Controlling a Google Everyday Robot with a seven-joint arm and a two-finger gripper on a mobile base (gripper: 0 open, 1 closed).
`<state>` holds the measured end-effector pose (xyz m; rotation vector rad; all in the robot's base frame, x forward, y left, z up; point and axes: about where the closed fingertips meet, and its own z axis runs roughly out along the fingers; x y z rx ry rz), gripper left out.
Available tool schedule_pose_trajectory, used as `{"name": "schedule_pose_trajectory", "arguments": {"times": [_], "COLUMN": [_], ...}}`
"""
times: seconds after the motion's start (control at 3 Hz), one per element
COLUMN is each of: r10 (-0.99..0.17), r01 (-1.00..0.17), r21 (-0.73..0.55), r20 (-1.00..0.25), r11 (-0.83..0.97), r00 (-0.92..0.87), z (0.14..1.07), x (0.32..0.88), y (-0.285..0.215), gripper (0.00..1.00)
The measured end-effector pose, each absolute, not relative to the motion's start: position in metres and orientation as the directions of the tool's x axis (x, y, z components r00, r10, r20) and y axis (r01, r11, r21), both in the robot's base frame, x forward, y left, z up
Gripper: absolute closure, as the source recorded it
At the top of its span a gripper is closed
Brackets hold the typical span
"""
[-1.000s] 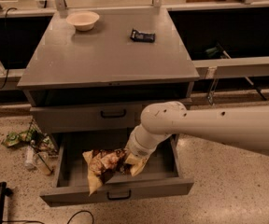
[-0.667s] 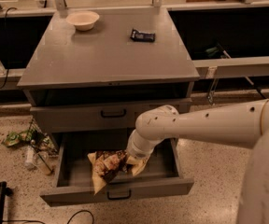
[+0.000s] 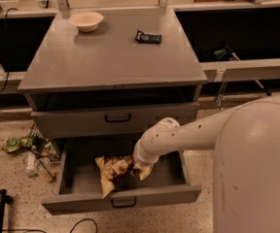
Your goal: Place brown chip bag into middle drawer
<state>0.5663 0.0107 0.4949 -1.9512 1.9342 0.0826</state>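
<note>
Brown chip bag point(image 3: 112, 171) lies crumpled inside the middle drawer point(image 3: 81, 205), on its floor, centre-left, one corner pointing twd the front panel. Drawer is pulled wide open. Gripper point(image 3: 141, 169) is down in the drawer at the bag's right end, touching it; wrist hides it, so can't tell whether it's gripping or let go. Closed grey front point(image 3: 72, 123) above. On cabinet top point(image 3: 111, 62): cream bowl point(image 3: 85, 21) back-left, small black bar point(image 3: 148, 37) back-right, well apart
</note>
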Motion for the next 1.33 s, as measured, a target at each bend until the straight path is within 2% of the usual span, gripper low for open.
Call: {"name": "schedule_pose_trajectory", "arguments": {"times": [1.0,1.33], "r10": [-0.921,-0.910], "r01": [-0.943,-0.935], "r21": [-0.301,-0.301], "r20": [-0.389,-0.411], "r11": [0.144,0.190], "r00": [-0.017,-0.053], "z": [0.496,0.511], "x": [0.566,0.545], "y": [-0.031,-0.053], "gripper": [0.11,0.03]}}
